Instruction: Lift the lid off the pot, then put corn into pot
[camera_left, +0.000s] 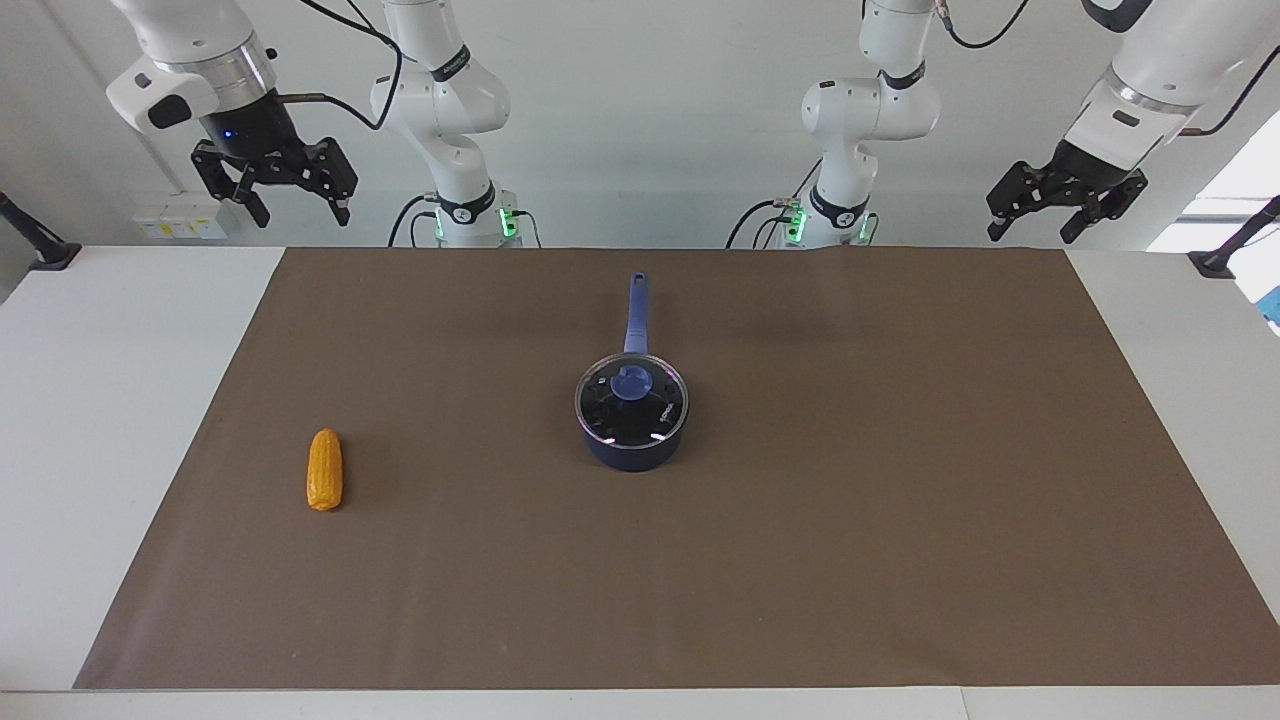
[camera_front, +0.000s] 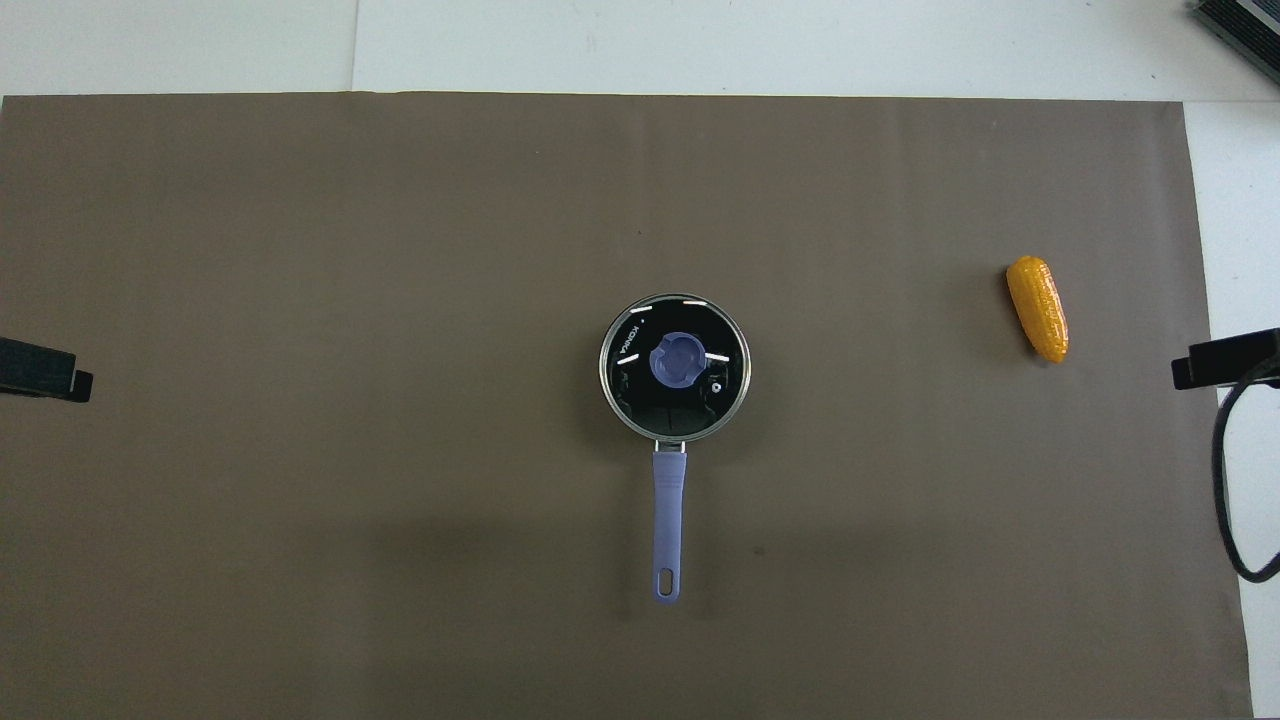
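Left end effector (camera_left: 1062, 212): hung raised over the desk's edge at the left arm's end, fingers spread, holding nothing; the arm waited.
Right end effector (camera_left: 275, 190): hung raised at the right arm's end, fingers spread apart and empty; judged the handier one for the corn.
Lid (camera_left: 632, 397): glass, seated flat on the pot, blue knob (camera_front: 677, 360) at its centre; not yet lifted, so the first step was judged not begun.
Pot (camera_left: 632, 452): dark blue, upright at the middle of the brown mat (camera_left: 900, 500); handle (camera_front: 667, 525) pointed straight toward the robots, probably set so, leaving the knob free to reach from above.
Corn (camera_left: 324, 469): lay on its side on the mat toward the right arm's end, well apart from the pot, slightly farther from the robots than it.
Desk (camera_left: 100, 400): white, showing around the mat's edges.
Hidden or unclear: the pot's inside read only as dark through the glass with glare streaks; contents could not be told. From overhead only dark tips of the two end effectors showed at the sides, cut off.
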